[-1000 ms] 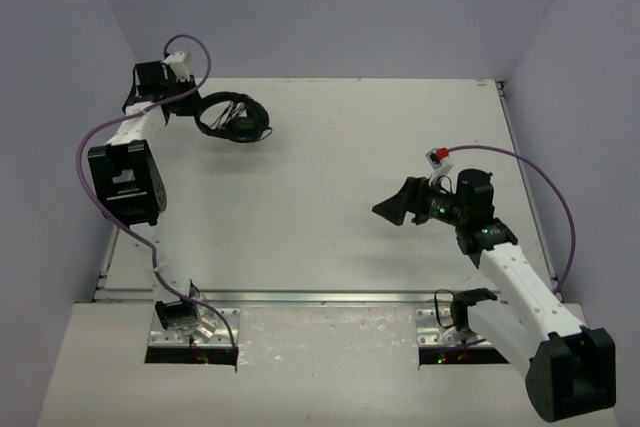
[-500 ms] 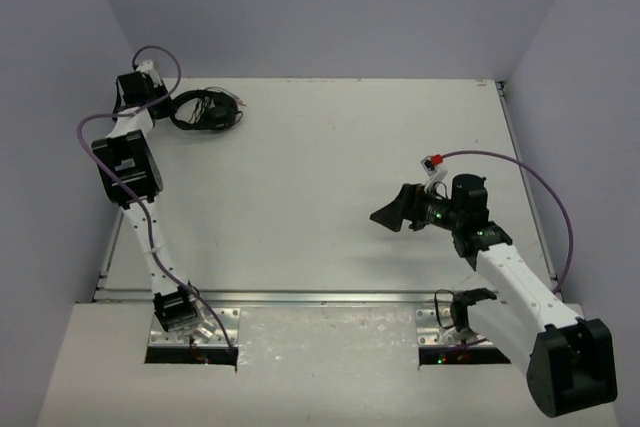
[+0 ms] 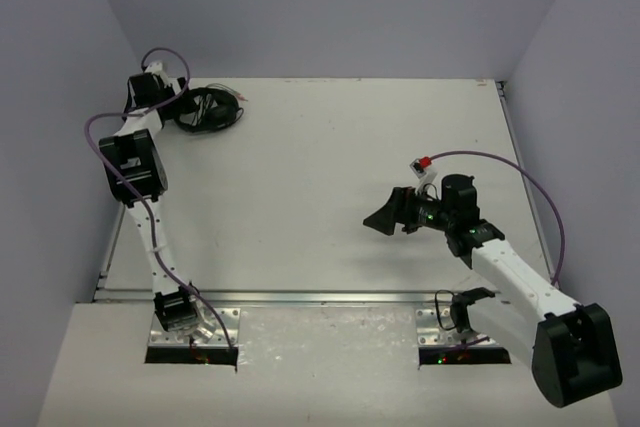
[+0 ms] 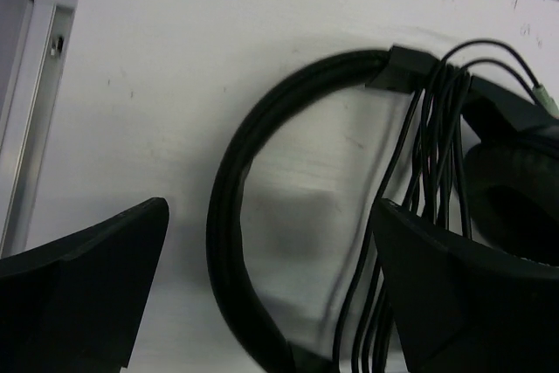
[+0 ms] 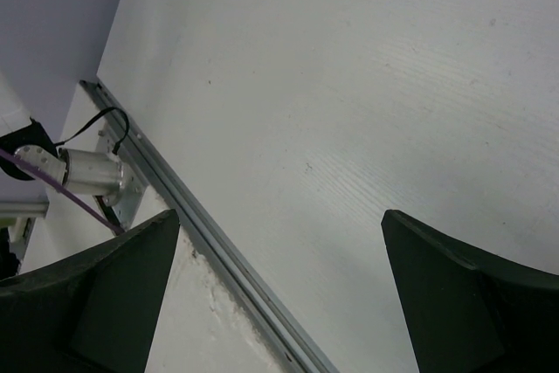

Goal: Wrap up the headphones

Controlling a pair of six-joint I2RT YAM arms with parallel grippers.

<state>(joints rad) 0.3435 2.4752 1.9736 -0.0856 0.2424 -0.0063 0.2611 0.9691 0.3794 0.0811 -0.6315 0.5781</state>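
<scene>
Currently in hand: judged a late stage of wrapping; the cable (image 4: 432,150) already lies in several strands across the headband (image 4: 229,216).
Headphones (image 3: 208,109): flat on the table (image 3: 330,157), at about 10 o'clock in the top view, near the far-left corner.
Left claw (image 3: 183,107): released, with its fingers spread to either side of the headband arc; whether it is in contact cannot be told.
Right claw (image 3: 383,217): released and empty, over bare table at about 4 o'clock, well apart from the headphones.
Loose end: a light plug (image 4: 546,98) projects beside the earcup (image 4: 515,189).
Next move (judgement): secure the loose end without dragging the strands off, or withdraw upward clear of them.
</scene>
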